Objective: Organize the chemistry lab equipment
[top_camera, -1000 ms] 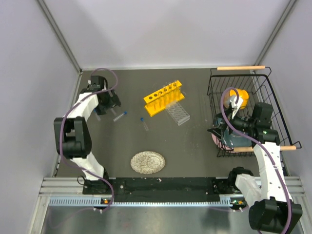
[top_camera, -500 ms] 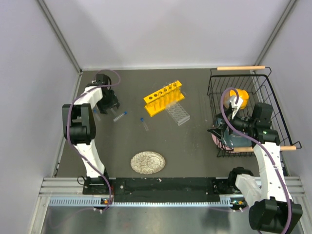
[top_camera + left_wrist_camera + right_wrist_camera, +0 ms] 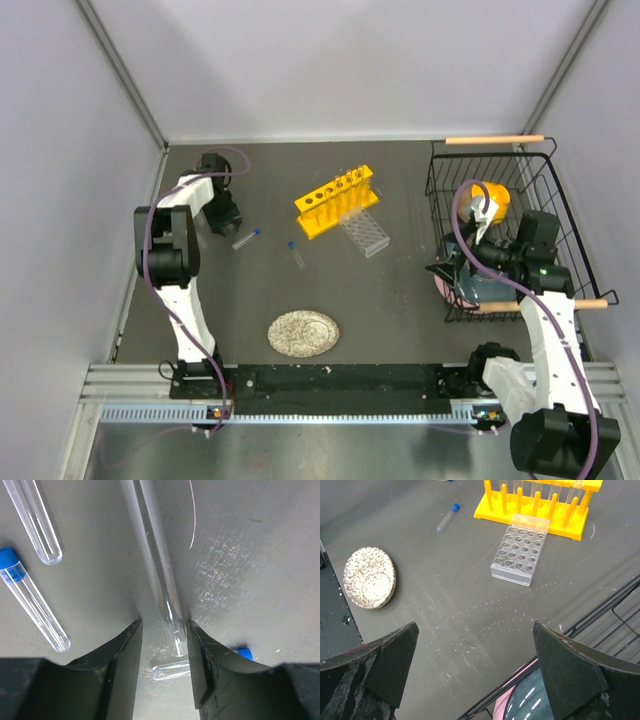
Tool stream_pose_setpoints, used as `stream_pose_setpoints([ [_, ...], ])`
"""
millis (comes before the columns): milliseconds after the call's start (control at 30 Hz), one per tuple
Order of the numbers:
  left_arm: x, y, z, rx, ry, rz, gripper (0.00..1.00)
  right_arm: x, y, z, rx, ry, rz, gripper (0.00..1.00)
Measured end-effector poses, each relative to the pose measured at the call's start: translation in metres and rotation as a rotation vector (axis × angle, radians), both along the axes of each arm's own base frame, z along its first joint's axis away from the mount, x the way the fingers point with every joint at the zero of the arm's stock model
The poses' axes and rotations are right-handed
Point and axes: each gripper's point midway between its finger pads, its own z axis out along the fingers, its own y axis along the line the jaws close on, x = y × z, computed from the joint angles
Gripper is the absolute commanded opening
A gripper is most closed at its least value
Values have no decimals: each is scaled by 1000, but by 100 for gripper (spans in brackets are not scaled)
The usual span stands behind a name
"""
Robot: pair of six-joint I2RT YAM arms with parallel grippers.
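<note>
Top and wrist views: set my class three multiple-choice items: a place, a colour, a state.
1. Relative to the yellow rack, the clear gridded rack stands: A on top; B beside it, on the table; C far away.
2. The capped vials have caps coloured: A red; B blue; C green.
3. The right gripper is: A open, empty; B shut on a vial; C shut on a tube.
Key: B, the racks sit side by side; B, blue caps show; A, its wide jaws hold nothing.
</note>
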Motion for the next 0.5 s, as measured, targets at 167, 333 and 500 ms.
stream_pose_setpoints([
  [167,2,1,-2,3,7,-4,37,0,0,0,0,0,0,99],
  [333,4,0,-2,0,10,-7,26,0,0,0,0,0,0,99],
  [500,5,0,-1,0,11,-8,16,0,0,0,-1,0,-1,99],
])
